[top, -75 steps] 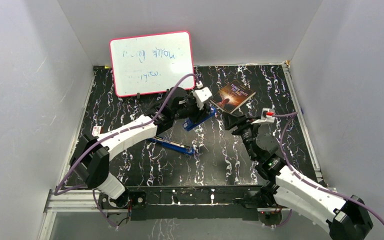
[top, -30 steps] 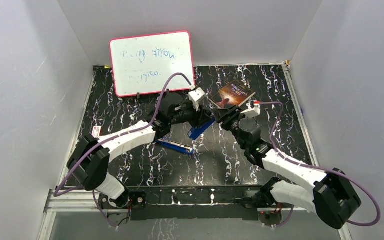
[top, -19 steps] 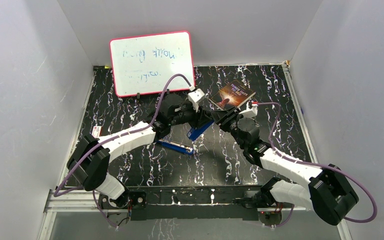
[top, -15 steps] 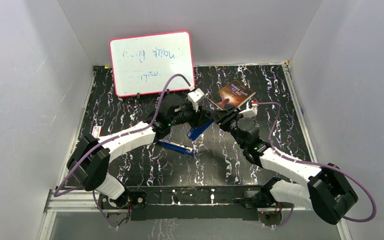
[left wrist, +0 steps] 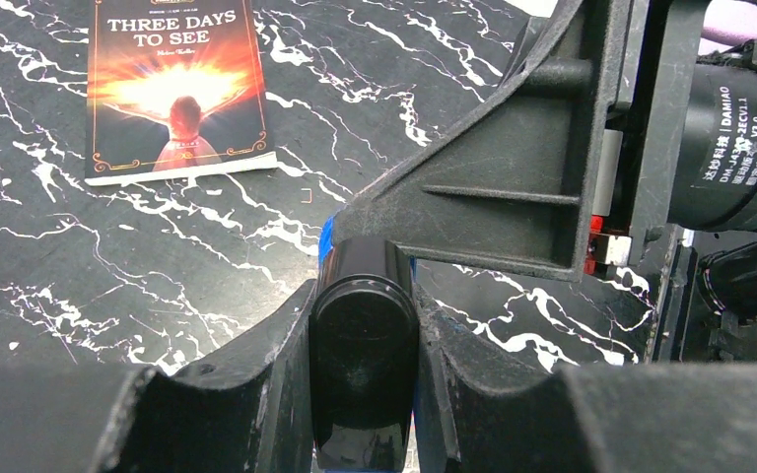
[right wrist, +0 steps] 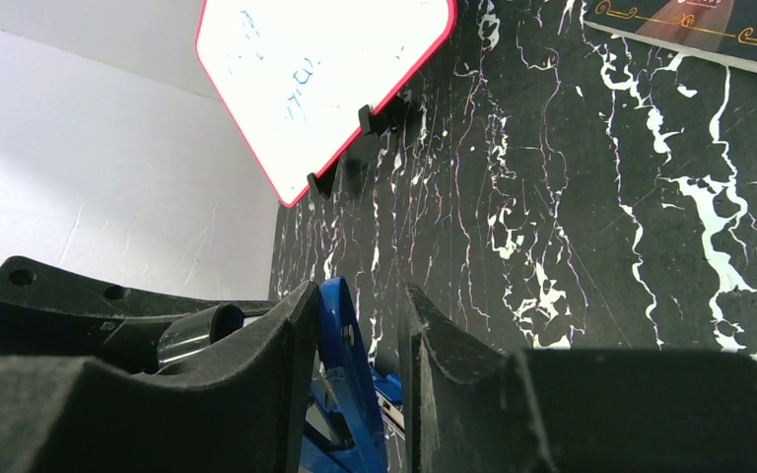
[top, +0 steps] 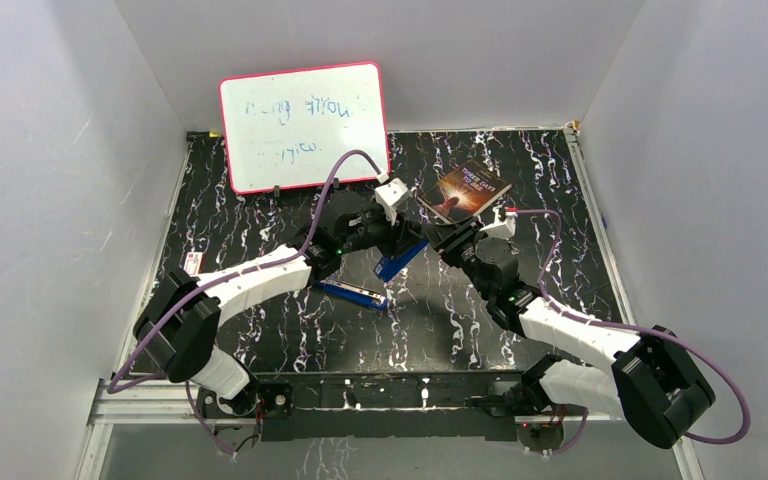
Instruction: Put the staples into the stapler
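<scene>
The blue stapler (top: pixel 397 264) is held up over mid table, a separate long blue thing (top: pixel 352 292) lying flat to the left. My left gripper (top: pixel 398 240) is shut on the stapler's black rounded end (left wrist: pixel 365 374), which fills the gap between both fingers. My right gripper (top: pixel 442 244) has come in from the right. In the right wrist view a thin blue arm of the stapler (right wrist: pixel 343 345) stands between its fingers, against the left finger (right wrist: pixel 276 355) and apart from the right one (right wrist: pixel 434 365). The staples are not in view.
A pink-framed whiteboard (top: pixel 302 125) leans on the back wall. A book (top: pixel 465 190) lies just behind the two grippers. A small white box with a red label (top: pixel 193 262) sits at the left edge. White walls close in both sides.
The right arm has swung left to the stapler, and its jaws have narrowed around the blue arm. The left gripper keeps its hold and has barely moved over the last second.
</scene>
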Robot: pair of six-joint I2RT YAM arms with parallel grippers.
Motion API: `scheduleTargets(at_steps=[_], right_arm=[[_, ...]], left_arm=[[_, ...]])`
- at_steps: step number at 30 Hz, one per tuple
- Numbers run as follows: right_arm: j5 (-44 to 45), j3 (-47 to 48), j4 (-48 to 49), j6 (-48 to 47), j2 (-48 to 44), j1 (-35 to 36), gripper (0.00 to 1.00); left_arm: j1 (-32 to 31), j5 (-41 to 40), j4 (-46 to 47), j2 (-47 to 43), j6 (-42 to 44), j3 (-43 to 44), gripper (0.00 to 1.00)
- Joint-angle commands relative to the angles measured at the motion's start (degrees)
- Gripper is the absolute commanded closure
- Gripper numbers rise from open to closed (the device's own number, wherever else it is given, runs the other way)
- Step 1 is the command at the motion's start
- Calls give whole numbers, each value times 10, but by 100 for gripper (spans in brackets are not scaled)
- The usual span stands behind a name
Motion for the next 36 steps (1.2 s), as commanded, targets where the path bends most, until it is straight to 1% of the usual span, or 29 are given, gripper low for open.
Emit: scheduleTargets(at_steps=[1,4,7,10,11,13,17,18,22,27,30,31,34,36], right_arm=[[-13,-6,6,-5,3,-4,57],[-44,-5,42,-23,13,-3,55],[-66,3,55,-40,23,-4,55],[-82,6,67,-46,30,-4,58],[-84,5,71,-46,31,-3,61],[-81,1,80,-45,30,-4,72],[-52,-3,74,-66,16,-8,98],[-40,-3,68,-74,10,-11,100],[-21,-11,54,-102,-10,-56,100],[-43,-18,38,-110,-35,-148,100],[-79,-13,36,-103,-39,-211,100],[-92,-7,34,-101,-39,-228,100],[-123,16,30,-88,-41,-266,100],[-142,29,30,-74,-43,-284,100]], left_arm=[[-1,-3,87,-48,-4,11,100],[-1,-3,93,-46,-8,11,100],[-1,-4,97,-45,-9,11,100],[-1,-5,99,-42,-8,13,100],[-1,-6,100,-42,-7,14,100],[0,-7,100,-42,-7,14,100],[-1,-17,92,-53,0,6,100],[0,-24,90,-60,4,2,100],[0,-64,69,-102,33,-17,100],[3,-113,2,-166,76,-28,100],[5,-142,-27,-207,84,-52,100],[5,-150,-36,-220,85,-62,97],[7,-173,-64,-254,78,-93,85],[7,-185,-81,-274,68,-116,80]])
